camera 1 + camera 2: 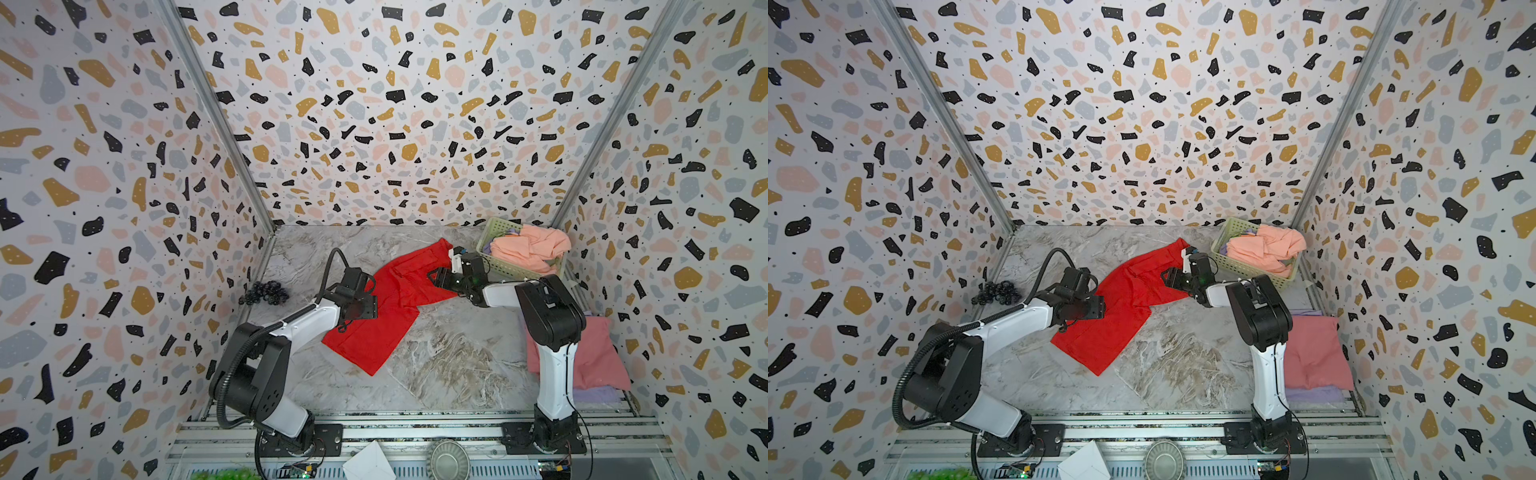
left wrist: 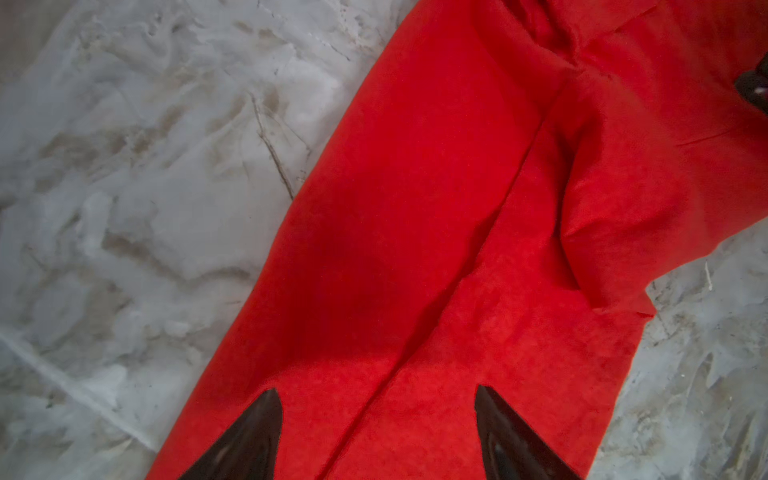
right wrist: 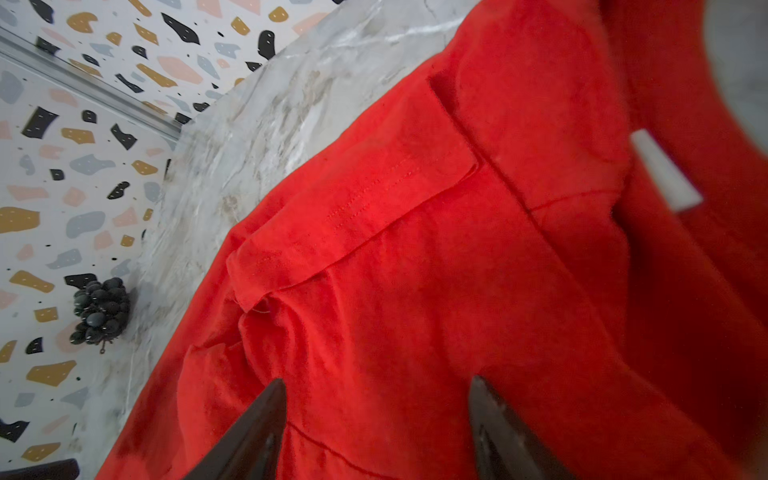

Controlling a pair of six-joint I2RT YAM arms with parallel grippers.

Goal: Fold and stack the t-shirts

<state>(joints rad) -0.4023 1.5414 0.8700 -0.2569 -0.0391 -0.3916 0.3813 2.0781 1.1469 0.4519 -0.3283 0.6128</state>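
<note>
A bright red t-shirt (image 1: 386,328) (image 1: 1117,324) lies spread diagonally on the marble table, its collar end toward the basket. My left gripper (image 1: 360,309) (image 1: 1084,309) hovers over the shirt's left-middle part. In its wrist view it (image 2: 378,399) is open, with only red cloth (image 2: 415,208) below. My right gripper (image 1: 436,277) (image 1: 1169,276) (image 3: 378,388) is over the upper part near a folded-in sleeve (image 3: 353,216), open and holding nothing. A peach t-shirt (image 1: 530,249) fills the basket. A folded pink t-shirt (image 1: 598,353) lies on a lavender one (image 1: 594,392) at the front right.
The pale green basket (image 1: 498,227) stands at the back right corner. A bunch of dark grapes (image 1: 266,293) (image 3: 99,309) sits by the left wall. A white box (image 1: 368,461) and a metal dish (image 1: 449,459) rest on the front rail. Patterned walls close three sides.
</note>
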